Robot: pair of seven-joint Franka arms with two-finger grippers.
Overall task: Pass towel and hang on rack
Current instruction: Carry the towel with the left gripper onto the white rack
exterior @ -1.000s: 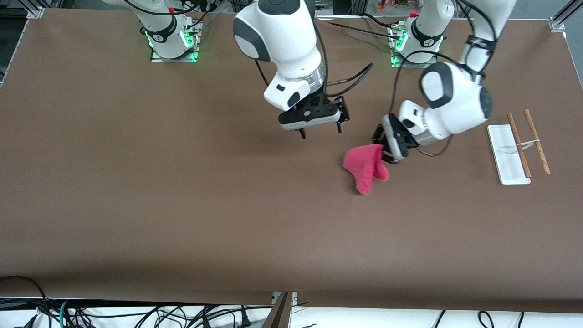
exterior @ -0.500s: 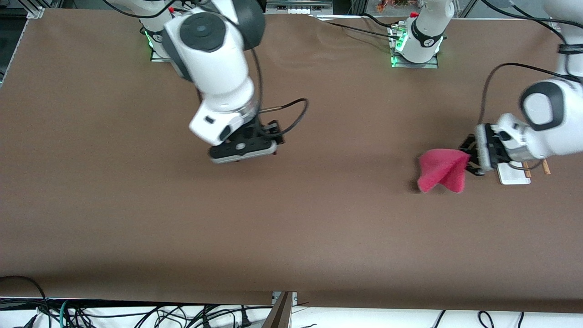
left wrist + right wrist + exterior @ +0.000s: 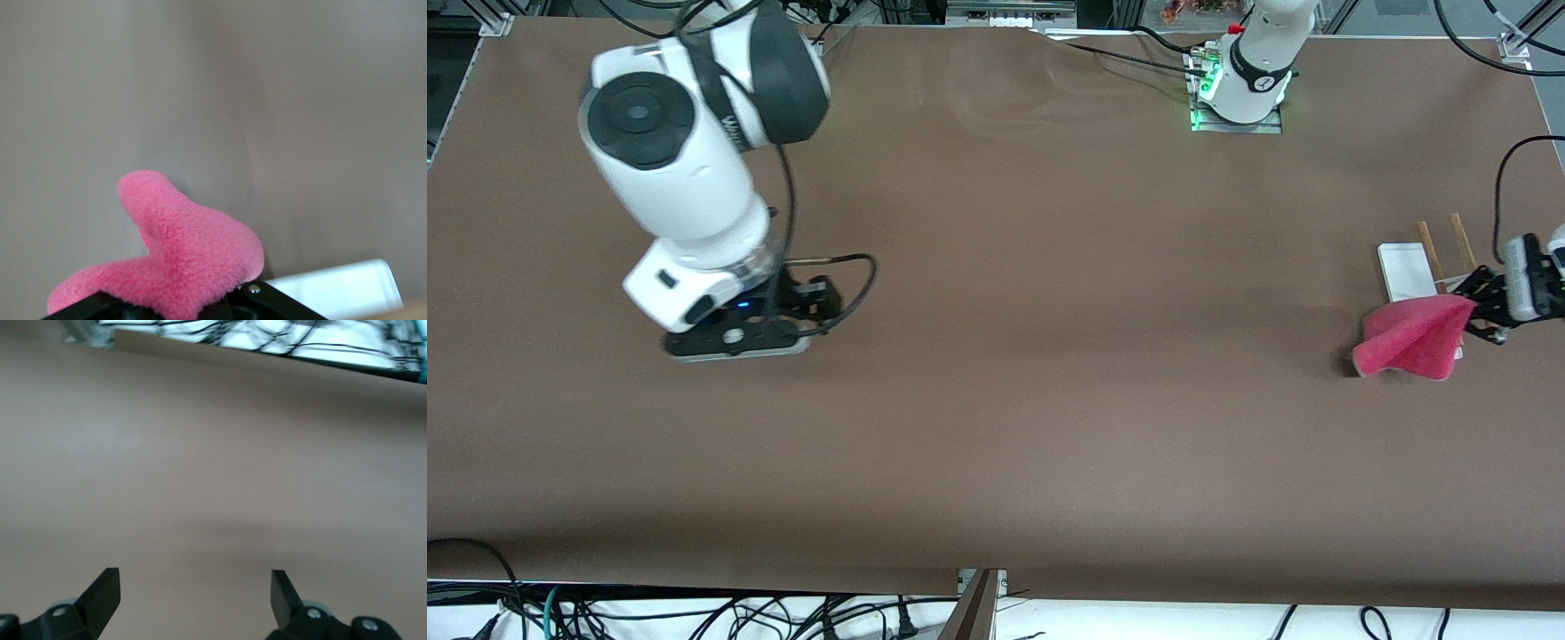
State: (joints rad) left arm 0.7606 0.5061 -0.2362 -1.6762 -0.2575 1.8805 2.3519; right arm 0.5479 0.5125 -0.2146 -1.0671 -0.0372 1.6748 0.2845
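Observation:
The pink-red fuzzy towel (image 3: 1409, 338) hangs folded from my left gripper (image 3: 1474, 309), which is shut on its upper corner, over the end of the rack that is nearer to the front camera. The rack's white base (image 3: 1405, 271) and the tips of its two wooden rods (image 3: 1458, 233) show just past the towel. In the left wrist view the towel (image 3: 180, 253) bulges out of the left gripper (image 3: 190, 312), with a corner of the white base (image 3: 340, 290) beside it. My right gripper (image 3: 734, 342) hovers high over bare table at the right arm's end, open and empty (image 3: 193, 590).
The brown table (image 3: 1049, 400) spreads between the two arms. Cables (image 3: 694, 613) lie off the table's front edge. The left arm's base (image 3: 1240, 89) stands at the top of the front view.
The left gripper has carried the towel from mid-table toward the left arm's end, to over the rack. The right arm has swung away toward its own end, still open.

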